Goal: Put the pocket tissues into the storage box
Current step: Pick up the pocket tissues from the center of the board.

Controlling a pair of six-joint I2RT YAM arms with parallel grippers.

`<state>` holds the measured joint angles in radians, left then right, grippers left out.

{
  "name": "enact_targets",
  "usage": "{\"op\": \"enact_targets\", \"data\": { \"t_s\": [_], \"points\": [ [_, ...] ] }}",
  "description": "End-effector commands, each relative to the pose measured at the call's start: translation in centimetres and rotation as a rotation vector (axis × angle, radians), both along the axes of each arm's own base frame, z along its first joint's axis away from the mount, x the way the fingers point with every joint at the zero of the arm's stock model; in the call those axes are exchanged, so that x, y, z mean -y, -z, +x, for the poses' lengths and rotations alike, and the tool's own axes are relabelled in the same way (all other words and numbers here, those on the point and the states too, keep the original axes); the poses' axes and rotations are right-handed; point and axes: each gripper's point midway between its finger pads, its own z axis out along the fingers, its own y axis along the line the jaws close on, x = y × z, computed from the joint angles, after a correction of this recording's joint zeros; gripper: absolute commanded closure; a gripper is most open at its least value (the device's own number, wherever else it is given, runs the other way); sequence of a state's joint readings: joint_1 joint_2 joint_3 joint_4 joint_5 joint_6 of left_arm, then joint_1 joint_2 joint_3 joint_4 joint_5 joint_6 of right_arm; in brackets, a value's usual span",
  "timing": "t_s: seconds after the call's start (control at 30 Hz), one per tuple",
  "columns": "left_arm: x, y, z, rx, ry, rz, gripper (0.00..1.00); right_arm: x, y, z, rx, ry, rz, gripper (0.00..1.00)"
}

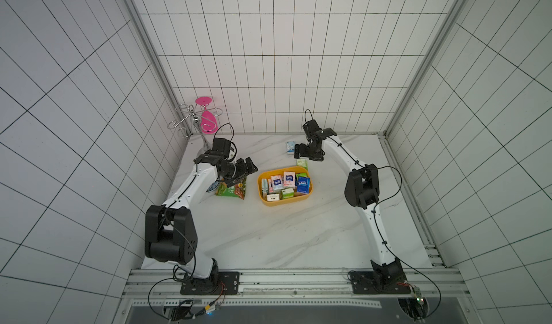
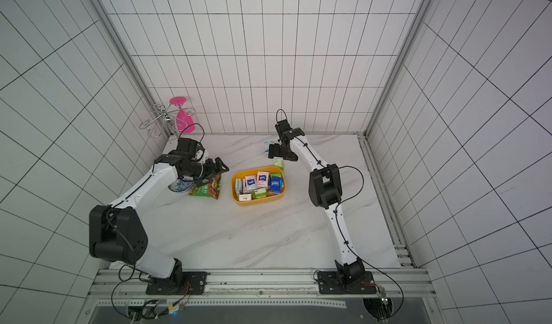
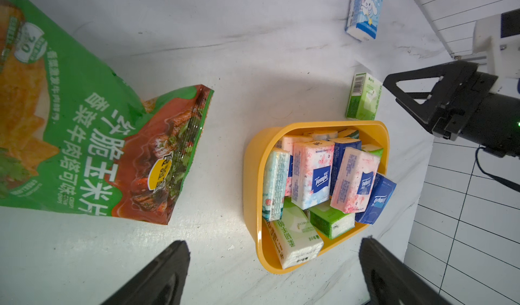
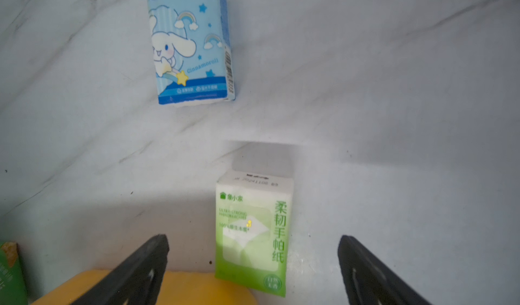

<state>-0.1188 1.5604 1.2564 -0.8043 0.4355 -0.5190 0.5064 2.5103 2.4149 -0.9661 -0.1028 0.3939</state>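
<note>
Wire glass rack [image 1: 191,119], far corner: off-task. Left gripper [image 1: 243,173] hovers above the snack bag [image 1: 234,191], fingers [image 3: 168,264] spread and empty, apparently parked clear of the work. The storage box [image 1: 283,203] sits mid-surface, crowded with pocket tissues [image 1: 288,178]; these lean and overlap at mixed angles, with no common axis, probably because they fell as released. One dark blue packet [image 3: 377,199] rides up over the rim.

Two packets lie outside, both flat and printed face up. The green packet [image 4: 250,233] lies just beyond the box's far rim; contact with the rim cannot be told. Its long axis runs away from the box toward the back wall. The light blue cartoon packet [image 4: 191,45] lies farther back, well apart, its long axis nearly parallel.

Right gripper [image 4: 253,237] hangs over the green packet, fingers [image 4: 146,261] released wide on either side of its long edges, so closing would likely pinch its short width.
</note>
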Motion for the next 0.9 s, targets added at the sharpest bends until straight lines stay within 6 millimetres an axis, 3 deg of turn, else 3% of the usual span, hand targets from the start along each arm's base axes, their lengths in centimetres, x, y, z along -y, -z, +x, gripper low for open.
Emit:
{"op": "enact_targets", "data": {
  "t_s": [0.0,0.27,0.47,0.63,0.87],
  "points": [
    [-0.4,-1.9,0.9,0.064,0.001,0.02,0.02,1.4,0.0,1.0,0.02,0.002,-0.056,0.01],
    [-0.7,-2.4,0.7,0.059,0.011,0.038,0.03,0.4,0.7,2.4,0.084,-0.03,-0.096,0.01],
    [-1.6,-1.4,-0.2,0.038,-0.022,0.021,0.02,0.1,2.3,1.6,0.057,-0.05,-0.137,0.07],
    [-1.6,-0.7,-0.9,0.023,-0.029,0.011,0.03,-1.3,3.2,0.3,0.057,-0.122,-0.186,0.08],
    [-1.9,-0.3,-1.8,0.015,-0.029,0.014,0.03,-0.8,5.2,-0.7,0.001,-0.108,-0.215,0.11]
  ]
}}
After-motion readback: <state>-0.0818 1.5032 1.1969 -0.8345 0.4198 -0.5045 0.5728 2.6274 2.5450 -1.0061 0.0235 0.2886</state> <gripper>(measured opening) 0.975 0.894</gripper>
